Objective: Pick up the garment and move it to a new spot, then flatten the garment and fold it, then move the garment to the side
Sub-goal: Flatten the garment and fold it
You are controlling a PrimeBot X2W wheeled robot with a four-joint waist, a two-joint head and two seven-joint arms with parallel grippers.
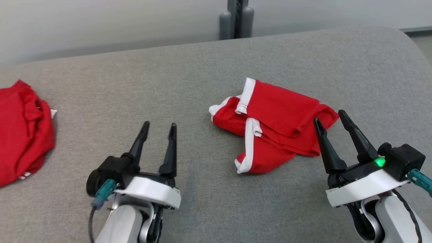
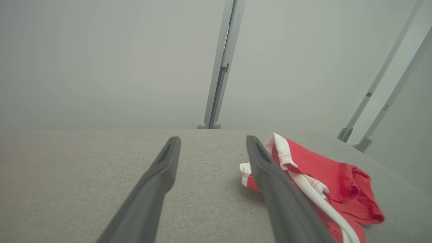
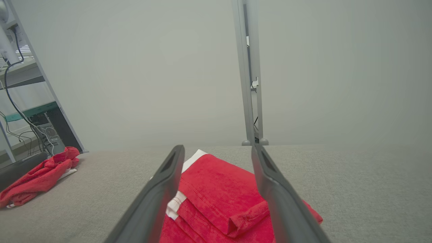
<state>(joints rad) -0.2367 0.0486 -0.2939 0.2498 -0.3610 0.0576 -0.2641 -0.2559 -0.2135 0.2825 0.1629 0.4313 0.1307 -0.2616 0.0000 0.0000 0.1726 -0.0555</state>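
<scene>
Grey fabric covers the table (image 1: 202,67) under both arms. Nearest to me, at the lower left of the head view, my left tool (image 1: 159,124) hangs with its two dark fingers spread and nothing between them. At the lower right, my right tool (image 1: 329,116) is spread just as wide, a green light glowing at its base.

Just beyond the right tool lies the garment (image 1: 276,125), red with white trim, folded loosely into a rumpled packet right of centre on the table. The right tool's fingertips sit over the garment's right-hand edge in the head view; I cannot tell whether they touch the cloth. In the right wrist view the red cloth lies between and below the two fingers, a white band showing beside the left one.

The left tool stands apart from the garment, with bare table between them. In the left wrist view the garment lies to the right of the fingers, partly hidden behind the right-hand one.

Further left, at the frame's left edge in the head view, a second red heap (image 1: 23,131) lies crumpled, well apart from both tools.

Past the table's far edge a grey post (image 1: 236,20) rises against a pale wall (image 1: 101,23).
</scene>
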